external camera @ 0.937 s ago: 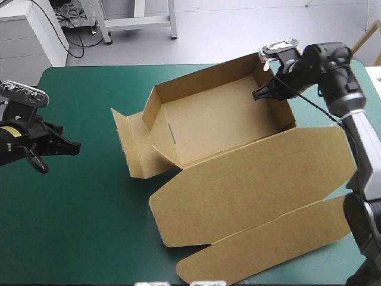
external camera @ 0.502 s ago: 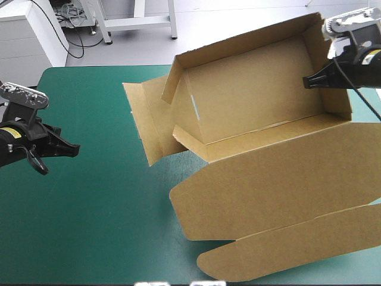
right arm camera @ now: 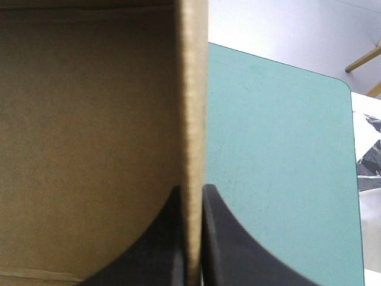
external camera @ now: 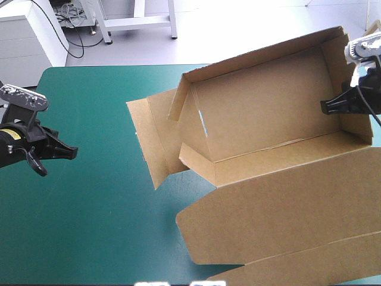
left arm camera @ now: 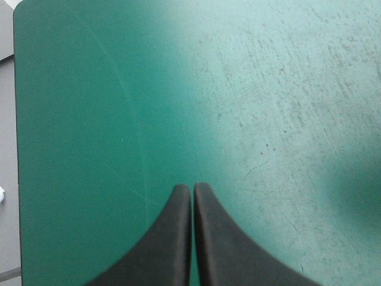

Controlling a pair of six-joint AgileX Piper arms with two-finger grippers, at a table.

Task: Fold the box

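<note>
Teal-green cover (external camera: 101,226) lies over the desk, and the stretch under and around the left claw (external camera: 71,152) is bare. That claw hangs above the desk's left side, closed and holding nothing. In its wrist view its two black fingers (left arm camera: 172,238) meet in one pointed arch, with only cover ahead of them. It is well apart from the box (external camera: 268,113).

The right claw (external camera: 326,108) is at the desk's far right, clamped on the box's right end wall (external camera: 340,65). Its wrist view shows the fingers all but shut. The wall's cut edge (right arm camera: 193,89) stands straight up between them, with one finger on the brown inner side and the other on the outer side, toward the cover.

From that grip outward, the box is an open tray with its walls raised. It sits over the right half of the desk, tipped so that its inside faces the high camera. Its far wall (external camera: 256,56) reaches past the desk's far edge in that view.

At the tray's left end a loose end flap (external camera: 149,140) spreads out toward the desk's middle. I cannot tell whether its lower corner touches the cover.

The lid (external camera: 286,202) joins the tray's near wall and stretches flat toward the desk's near edge, running out of the high view on the right. A front flap (external camera: 321,268) continues from the lid's near side, down to the bottom of that view.
</note>
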